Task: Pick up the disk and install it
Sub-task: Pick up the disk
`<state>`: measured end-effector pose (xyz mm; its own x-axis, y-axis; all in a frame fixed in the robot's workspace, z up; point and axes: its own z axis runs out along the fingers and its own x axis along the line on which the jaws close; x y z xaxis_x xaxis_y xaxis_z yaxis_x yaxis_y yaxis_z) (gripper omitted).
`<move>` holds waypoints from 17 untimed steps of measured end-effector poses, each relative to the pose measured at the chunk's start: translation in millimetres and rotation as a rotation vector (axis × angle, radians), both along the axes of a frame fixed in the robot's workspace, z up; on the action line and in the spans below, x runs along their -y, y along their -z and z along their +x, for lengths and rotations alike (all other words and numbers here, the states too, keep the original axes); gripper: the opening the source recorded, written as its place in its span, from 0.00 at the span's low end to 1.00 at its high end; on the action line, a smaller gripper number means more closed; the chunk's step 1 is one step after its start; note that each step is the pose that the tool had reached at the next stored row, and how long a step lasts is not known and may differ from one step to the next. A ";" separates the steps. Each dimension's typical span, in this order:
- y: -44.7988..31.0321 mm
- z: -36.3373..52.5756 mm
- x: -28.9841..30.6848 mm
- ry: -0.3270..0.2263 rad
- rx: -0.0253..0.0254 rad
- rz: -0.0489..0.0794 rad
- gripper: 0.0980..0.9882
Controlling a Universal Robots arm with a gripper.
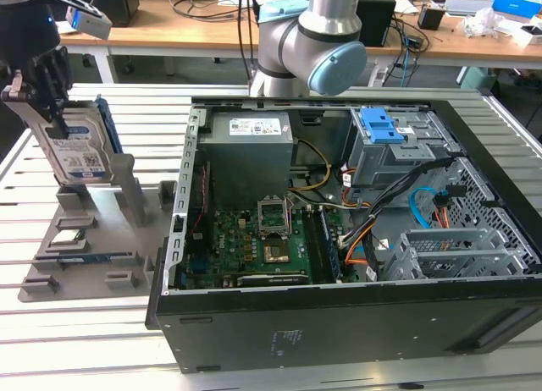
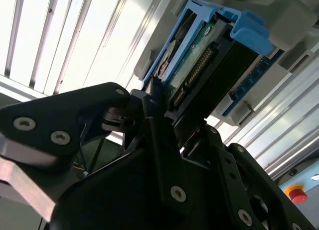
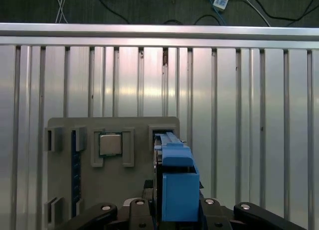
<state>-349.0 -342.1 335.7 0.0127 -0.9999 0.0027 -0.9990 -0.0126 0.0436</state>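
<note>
The disk [image 1: 82, 154], a silver drive with a white-and-blue label in a blue plastic carrier, is held on edge just above the grey holder [image 1: 95, 239] at the exterior view's left. My gripper [image 1: 58, 120] comes down on its upper edge, black fingers on either side, shut on it. In the second wrist view the disk [image 2: 199, 65] shows its connector edge just beyond my gripper [image 2: 172, 113]. In the first wrist view the blue carrier [image 3: 175, 163] sits between the fingers of my gripper [image 3: 177, 206], over the holder [image 3: 134, 128].
An open computer case [image 1: 339, 311] lies to the exterior view's right of the holder, with a motherboard, cables, a grey cage with a blue latch [image 1: 381, 129] and a bare metal cage [image 1: 457, 251]. A small square processor chip [image 3: 110, 144] rests in the holder. The table is slatted metal.
</note>
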 end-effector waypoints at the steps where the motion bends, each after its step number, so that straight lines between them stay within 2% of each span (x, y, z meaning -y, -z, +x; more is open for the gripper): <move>1: -1.4 0.0 -0.1 0.000 0.0001 0.000 0.30; 17: -25.9 0.7 -2.0 0.000 0.0001 0.000 0.30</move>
<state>-348.4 -340.1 361.7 0.0127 -0.9999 0.0027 -0.9990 -0.0126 0.0436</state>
